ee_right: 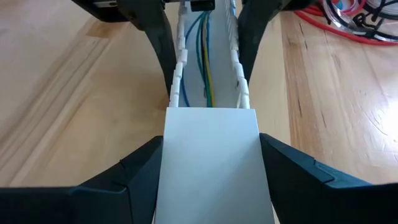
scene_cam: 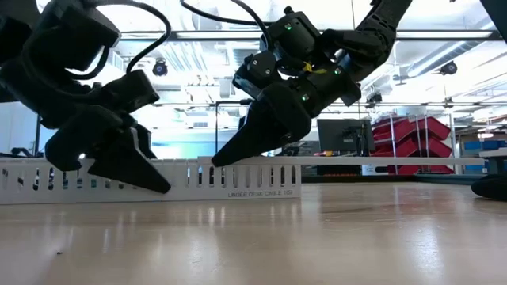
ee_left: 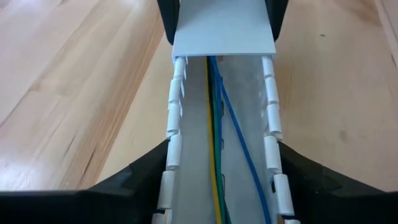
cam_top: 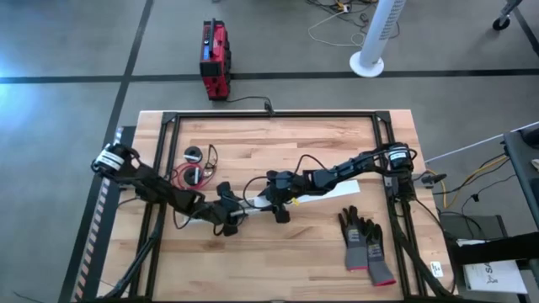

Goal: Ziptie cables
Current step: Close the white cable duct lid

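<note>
Both grippers straddled the long white slotted strip (cam_top: 290,202) on the tabletop (cam_top: 278,252). The left gripper (ee_left: 217,186) had its jaws spread, 1 on each outer wall of the open part, where blue, green and yellow wires (ee_left: 217,124) ran lengthwise between the jaws. The right gripper (ee_right: 211,180) had its jaws spread around the flat cover (ee_right: 211,155), probably to steady or slide it while the other end was held. The cables (cam_top: 195,174), loose black loops with a red coil, lay well apart beyond the right jaws, untouched; no ziptie was visible. Gloves (cam_top: 365,244) lay past the right arm.
</note>
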Available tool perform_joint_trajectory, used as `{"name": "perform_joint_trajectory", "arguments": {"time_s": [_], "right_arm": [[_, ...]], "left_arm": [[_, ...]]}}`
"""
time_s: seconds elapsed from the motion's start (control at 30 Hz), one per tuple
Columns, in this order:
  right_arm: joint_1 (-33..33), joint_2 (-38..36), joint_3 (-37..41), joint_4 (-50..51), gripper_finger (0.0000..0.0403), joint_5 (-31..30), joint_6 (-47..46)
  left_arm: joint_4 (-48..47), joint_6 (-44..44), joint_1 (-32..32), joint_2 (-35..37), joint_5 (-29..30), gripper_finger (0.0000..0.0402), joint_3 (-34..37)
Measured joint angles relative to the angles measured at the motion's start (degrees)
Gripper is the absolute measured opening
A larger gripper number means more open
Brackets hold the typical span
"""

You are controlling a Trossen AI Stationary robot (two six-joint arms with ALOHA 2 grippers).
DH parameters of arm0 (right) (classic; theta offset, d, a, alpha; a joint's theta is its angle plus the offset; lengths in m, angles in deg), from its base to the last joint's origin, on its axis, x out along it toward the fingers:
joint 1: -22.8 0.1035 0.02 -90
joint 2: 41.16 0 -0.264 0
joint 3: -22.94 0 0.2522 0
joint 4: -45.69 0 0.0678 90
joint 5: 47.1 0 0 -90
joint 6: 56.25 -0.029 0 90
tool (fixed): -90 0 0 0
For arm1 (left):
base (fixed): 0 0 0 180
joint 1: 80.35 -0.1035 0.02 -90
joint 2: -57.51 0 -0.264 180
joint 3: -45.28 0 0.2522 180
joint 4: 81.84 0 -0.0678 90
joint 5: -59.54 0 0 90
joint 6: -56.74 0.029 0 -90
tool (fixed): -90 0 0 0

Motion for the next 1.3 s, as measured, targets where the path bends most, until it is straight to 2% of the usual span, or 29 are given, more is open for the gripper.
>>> {"name": "perform_joint_trajectory", "arguments": {"time_s": [0.37,0.67,0.8,0.97,1.3], "right_arm": [[0.01,0.45,-0.36,-1.25,0.0220,0.43,-0.24],[0.24,1.57,-1.88,-0.30,0.0221,-0.45,-2.45],[0.22,1.33,-1.75,-0.33,0.0220,2.38,-0.17],[0.76,1.16,-2.27,1.57,0.0223,-4.78,-2.74],[0.59,0.87,-2.40,4.56,0.0220,-6.04,-4.80]], "left_arm": [[7.29,0.66,-0.06,-8.07,3.51,0.0225,-1.27],[6.95,1.18,-0.06,-8.69,4.64,0.0219,-2.17],[7.36,1.36,-0.09,-8.69,4.79,0.0215,-1.87],[7.85,1.93,-0.09,-8.69,4.91,0.0212,-1.79],[8.32,1.31,-0.01,-8.71,3.10,0.0209,-1.84]]}}
